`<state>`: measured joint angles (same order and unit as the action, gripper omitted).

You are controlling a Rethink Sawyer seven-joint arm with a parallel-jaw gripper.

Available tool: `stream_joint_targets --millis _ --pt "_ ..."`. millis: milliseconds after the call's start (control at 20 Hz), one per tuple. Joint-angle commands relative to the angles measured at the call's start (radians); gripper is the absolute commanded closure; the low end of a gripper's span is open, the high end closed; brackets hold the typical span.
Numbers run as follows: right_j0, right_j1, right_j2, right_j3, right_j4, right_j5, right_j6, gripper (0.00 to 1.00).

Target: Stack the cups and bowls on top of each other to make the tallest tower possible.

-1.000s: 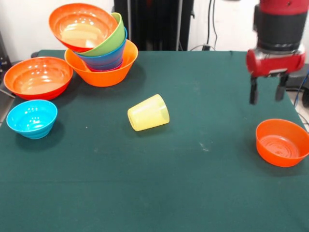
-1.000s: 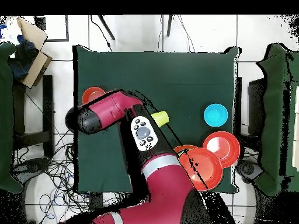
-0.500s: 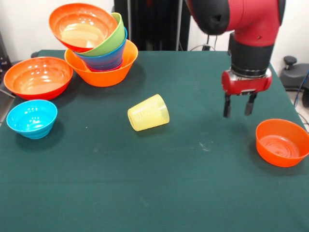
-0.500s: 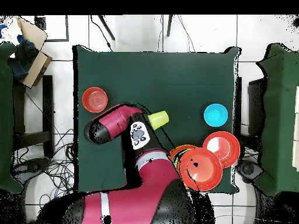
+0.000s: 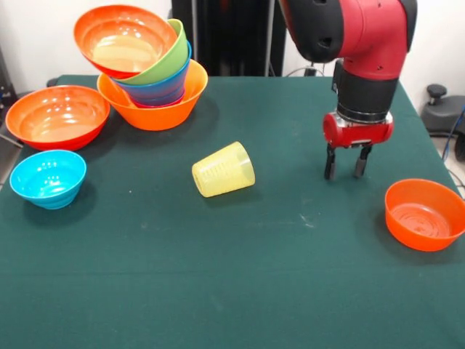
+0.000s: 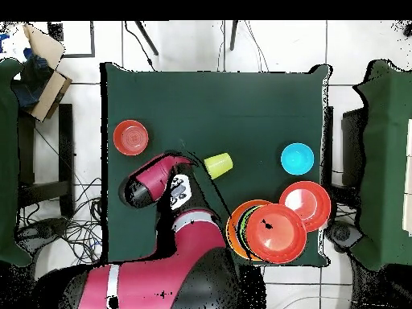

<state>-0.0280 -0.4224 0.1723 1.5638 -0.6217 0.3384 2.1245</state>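
- From the front we look across the green tabletop (image 5: 240, 291) at a slight downward slant, close enough that its near corners fall outside the picture.
- From overhead we look straight down from high up, taking in the whole tabletop (image 6: 241, 105) and floor around it.
- Both views share the tabletop, the arm (image 5: 363, 65) and the yellow cup (image 5: 223, 169), turned half round between them.

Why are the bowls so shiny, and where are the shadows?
Front view: room light glints off the top orange bowl and big red-orange bowl; soft shadows sit under the cup and cyan bowl. Overhead view: shine is fainter, shadows hard to see.
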Motion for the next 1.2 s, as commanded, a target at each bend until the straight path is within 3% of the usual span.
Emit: stream_joint_targets --millis 50,300,600,1000,1200 --pt "-0.021 -0.109 0.030 0.072 0.036 0.060 0.019 0.00" --pt "-0.021 -0.180 0.075 0.046 0.108 0.194 -0.029 0.00" --pt "-0.016 -0.197 0.090 -0.013 0.165 0.283 -0.053 0.00" --pt "-0.017 -0.177 0.104 -0.110 0.185 0.358 -0.091 0.00" --pt "-0.006 -0.121 0.101 -0.174 0.172 0.341 -0.080 0.00"
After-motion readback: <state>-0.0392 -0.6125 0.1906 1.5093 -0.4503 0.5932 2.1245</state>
